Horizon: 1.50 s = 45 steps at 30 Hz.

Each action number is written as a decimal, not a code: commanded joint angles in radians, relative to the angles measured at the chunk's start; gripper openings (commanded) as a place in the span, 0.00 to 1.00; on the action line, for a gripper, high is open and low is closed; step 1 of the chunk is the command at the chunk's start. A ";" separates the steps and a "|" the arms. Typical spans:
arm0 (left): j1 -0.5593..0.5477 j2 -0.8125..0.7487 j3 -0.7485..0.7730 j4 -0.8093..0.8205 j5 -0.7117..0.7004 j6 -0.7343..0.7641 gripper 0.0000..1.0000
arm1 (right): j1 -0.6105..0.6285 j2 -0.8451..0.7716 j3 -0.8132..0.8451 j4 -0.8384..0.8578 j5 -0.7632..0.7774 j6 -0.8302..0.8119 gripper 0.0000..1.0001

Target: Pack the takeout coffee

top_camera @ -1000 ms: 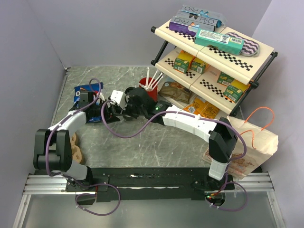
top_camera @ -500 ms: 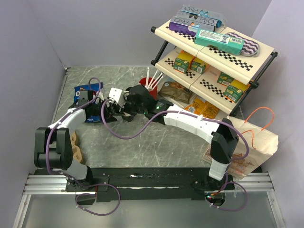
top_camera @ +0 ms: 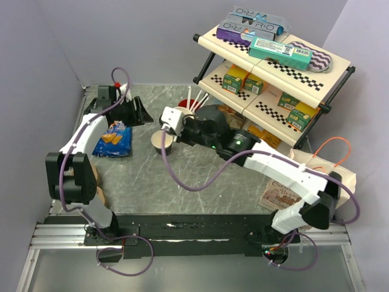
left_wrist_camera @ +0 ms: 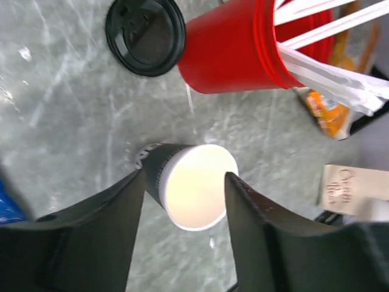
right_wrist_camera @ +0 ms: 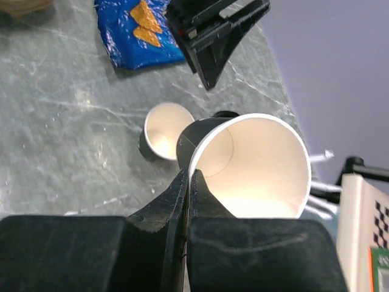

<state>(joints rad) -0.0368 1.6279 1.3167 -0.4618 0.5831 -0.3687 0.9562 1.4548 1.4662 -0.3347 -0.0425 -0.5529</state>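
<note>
My right gripper (right_wrist_camera: pixel 189 176) is shut on the rim of a paper coffee cup (right_wrist_camera: pixel 255 164), cream-white inside and dark outside, and holds it tilted above the table. A second cup of the same kind (right_wrist_camera: pixel 165 131) stands on the table below it; it also shows in the top view (top_camera: pixel 163 140) and in the left wrist view (left_wrist_camera: pixel 194 188). The black lid (left_wrist_camera: pixel 144 33) lies flat beside the red cup. My left gripper (left_wrist_camera: pixel 185 176) is open and empty, raised at the back left (top_camera: pixel 141 113), its fingers framing the standing cup from well above.
A red cup with white straws (top_camera: pixel 189 108) stands just behind my right gripper (top_camera: pixel 172 119). A blue chips bag (top_camera: pixel 114 139) lies at the left. A two-tier shelf (top_camera: pixel 273 67) with boxes fills the back right. A paper bag (top_camera: pixel 322 182) stands at the right.
My left arm has let go and risen toward the back, uncovering the blue bag. My right gripper has lifted one cup away from the other, which stays on the table.
</note>
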 commanded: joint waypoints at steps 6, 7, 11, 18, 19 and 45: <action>-0.121 0.136 0.220 -0.294 -0.134 0.336 0.56 | -0.063 -0.192 -0.083 -0.136 0.016 -0.012 0.00; -0.132 0.142 0.228 -0.317 -0.132 0.349 0.55 | -0.066 -0.203 -0.087 -0.148 0.016 -0.018 0.00; -0.150 0.174 0.254 -0.351 -0.157 0.400 0.55 | -0.071 -0.255 -0.131 -0.178 0.026 -0.022 0.00; -0.160 0.228 0.271 -0.371 -0.177 0.432 0.46 | -0.108 -0.269 -0.155 -0.175 0.023 0.005 0.00; -0.164 0.230 0.274 -0.371 -0.180 0.441 0.43 | -0.111 -0.266 -0.153 -0.173 0.021 0.005 0.00; -0.036 0.384 0.633 -0.426 -0.243 0.464 0.01 | -0.135 -0.208 -0.164 -0.159 -0.013 0.021 0.00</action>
<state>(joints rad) -0.1402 1.9652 1.8214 -0.8776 0.3420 0.1158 0.8310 1.2488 1.3060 -0.5102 -0.0467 -0.5404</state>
